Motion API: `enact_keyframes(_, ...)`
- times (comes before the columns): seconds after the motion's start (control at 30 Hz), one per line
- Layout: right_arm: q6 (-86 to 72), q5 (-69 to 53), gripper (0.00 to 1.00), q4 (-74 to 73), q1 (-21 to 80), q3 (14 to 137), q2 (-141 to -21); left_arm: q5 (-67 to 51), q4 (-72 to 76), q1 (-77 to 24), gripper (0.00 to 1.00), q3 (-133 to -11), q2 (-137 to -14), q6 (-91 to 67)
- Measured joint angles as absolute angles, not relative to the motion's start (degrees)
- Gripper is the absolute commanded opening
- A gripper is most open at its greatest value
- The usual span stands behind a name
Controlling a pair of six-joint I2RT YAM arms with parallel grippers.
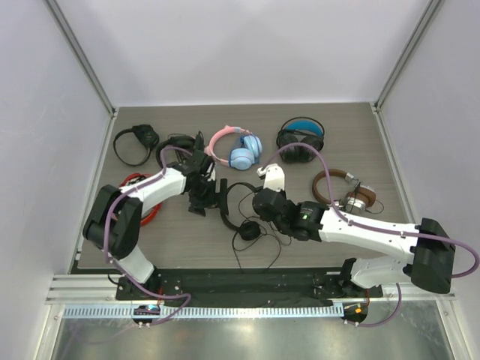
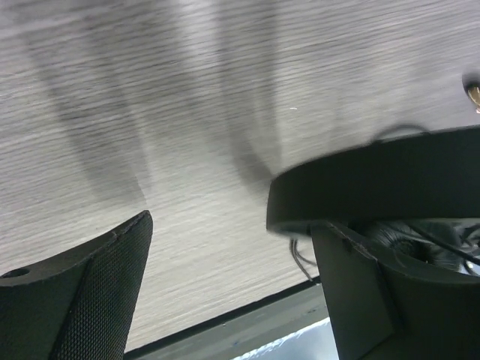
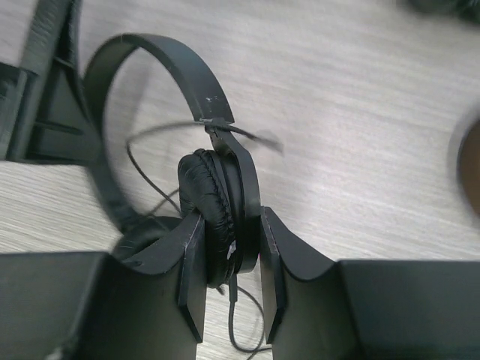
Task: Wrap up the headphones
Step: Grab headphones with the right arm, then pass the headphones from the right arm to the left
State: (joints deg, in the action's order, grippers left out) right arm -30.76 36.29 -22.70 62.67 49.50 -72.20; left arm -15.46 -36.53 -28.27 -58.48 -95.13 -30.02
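The headphones (image 1: 247,230) sit at the middle of the table (image 1: 180,244), one padded earcup (image 3: 204,206) pinched between the fingers of the right gripper (image 3: 231,225). Their thin headband (image 2: 375,176) arcs across one finger of the left gripper (image 2: 232,225), whose jaws stand wide apart (the other finger is clear of it).

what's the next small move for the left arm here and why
Probably slide the left end effector sideways until the headband sits between its open fingers, then close. The right end effector clamps one earcup of the headphones, and the cable lies loose, so a second hold looks needed before winding.
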Motion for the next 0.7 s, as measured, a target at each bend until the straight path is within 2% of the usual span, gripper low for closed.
enact_keyframes(0.4, -23.51, 37.21, 0.01, -23.83, 62.67, 62.74, -71.77, -10.46, -35.86, -28.29, 0.91, -63.57, -75.81, -30.72)
enact_keyframes(0.7, -17.56, 37.26, 0.01, -24.27, 62.67, 68.73, -69.58, -7.22, -35.81, -28.27, 0.86, -67.48, -72.75, -28.47)
